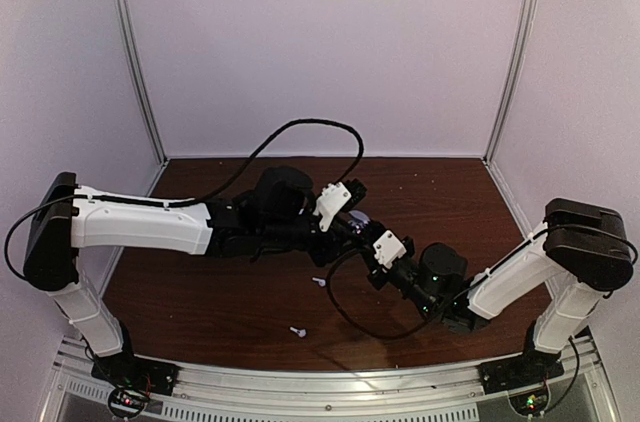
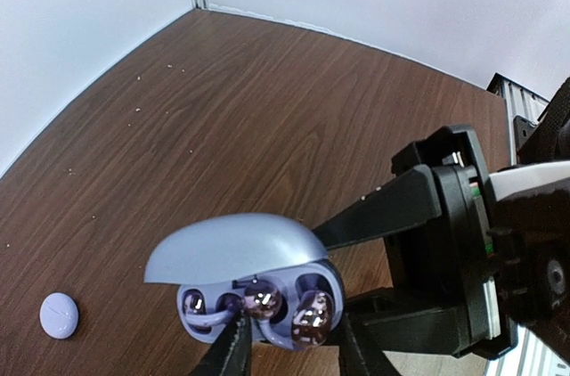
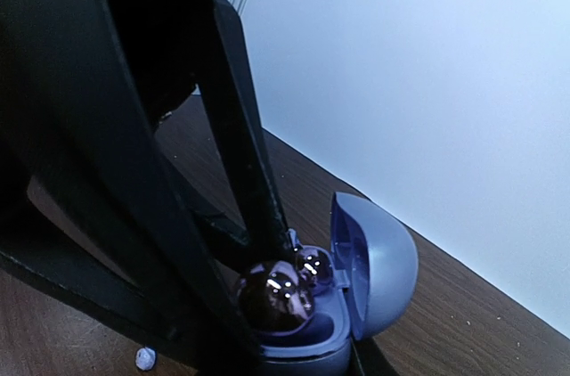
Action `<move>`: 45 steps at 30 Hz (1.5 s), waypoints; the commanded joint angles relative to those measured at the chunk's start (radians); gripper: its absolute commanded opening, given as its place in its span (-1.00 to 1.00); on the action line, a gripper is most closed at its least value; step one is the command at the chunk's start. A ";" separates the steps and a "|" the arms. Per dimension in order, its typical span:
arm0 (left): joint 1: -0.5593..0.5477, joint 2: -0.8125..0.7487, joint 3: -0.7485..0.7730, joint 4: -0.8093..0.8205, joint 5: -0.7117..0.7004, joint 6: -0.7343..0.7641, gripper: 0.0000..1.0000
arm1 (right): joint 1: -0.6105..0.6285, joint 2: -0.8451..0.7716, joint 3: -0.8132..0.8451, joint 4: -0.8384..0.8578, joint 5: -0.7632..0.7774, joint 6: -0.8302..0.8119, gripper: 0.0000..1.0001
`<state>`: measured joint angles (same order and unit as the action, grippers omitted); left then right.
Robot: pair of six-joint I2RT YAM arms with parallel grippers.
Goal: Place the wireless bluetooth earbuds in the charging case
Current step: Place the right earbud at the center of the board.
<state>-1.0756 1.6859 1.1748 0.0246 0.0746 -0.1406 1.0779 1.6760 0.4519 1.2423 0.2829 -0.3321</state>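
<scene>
Here, an open case between two hands

The round lavender plastic charging case (image 2: 236,247) is at the middle of the table, where the two arms meet, its domed lid tipped up. Inside, two glossy pinkish earbuds (image 2: 263,298) lie side by side in their wells; both wrist views show them. The right hand (image 1: 365,233) is clamped on the case, one black finger reaching in behind the lid and the other lower on the body. The left hand (image 2: 292,340) meets the case's open front with its fingers apart, one on each side of one of the seated earbuds. Whether either finger touches them I cannot tell. On the dark brown wooden table (image 2: 267,109), nearer the arm bases, two tiny whitish short-stemmed earbuds (image 1: 297,331) lie loose, well apart from the case. A small round lavender disc (image 2: 59,314) lies flat on the table, off to one side of the case.
</scene>
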 commanded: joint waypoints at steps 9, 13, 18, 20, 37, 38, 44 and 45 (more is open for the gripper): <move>-0.012 0.008 0.045 -0.020 0.015 0.017 -0.38 | 0.010 0.012 0.010 0.111 -0.041 0.033 -1.00; -0.018 0.013 0.056 -0.034 0.027 0.024 -0.39 | 0.011 0.022 0.009 0.120 -0.044 0.039 -1.00; -0.018 0.022 0.074 -0.066 0.026 0.023 -0.39 | 0.011 0.030 0.010 0.125 -0.052 0.042 -1.00; -0.018 0.028 0.086 -0.080 0.019 0.021 -0.37 | 0.011 0.031 0.009 0.126 -0.056 0.041 -1.00; -0.018 0.023 0.108 -0.125 -0.023 -0.009 -0.44 | 0.011 0.031 0.011 0.133 0.034 0.055 -1.00; -0.018 0.022 0.111 -0.128 -0.032 -0.010 -0.44 | 0.011 0.031 0.015 0.127 0.040 0.056 -1.00; -0.018 0.031 0.134 -0.161 -0.075 -0.032 -0.45 | 0.011 0.033 0.023 0.111 0.059 0.070 -1.00; -0.017 0.031 0.136 -0.164 -0.095 -0.036 -0.45 | 0.011 0.034 0.024 0.108 0.062 0.072 -1.00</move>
<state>-1.0904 1.7092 1.2743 -0.0917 0.0429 -0.1513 1.0824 1.7058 0.4519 1.3060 0.2981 -0.2829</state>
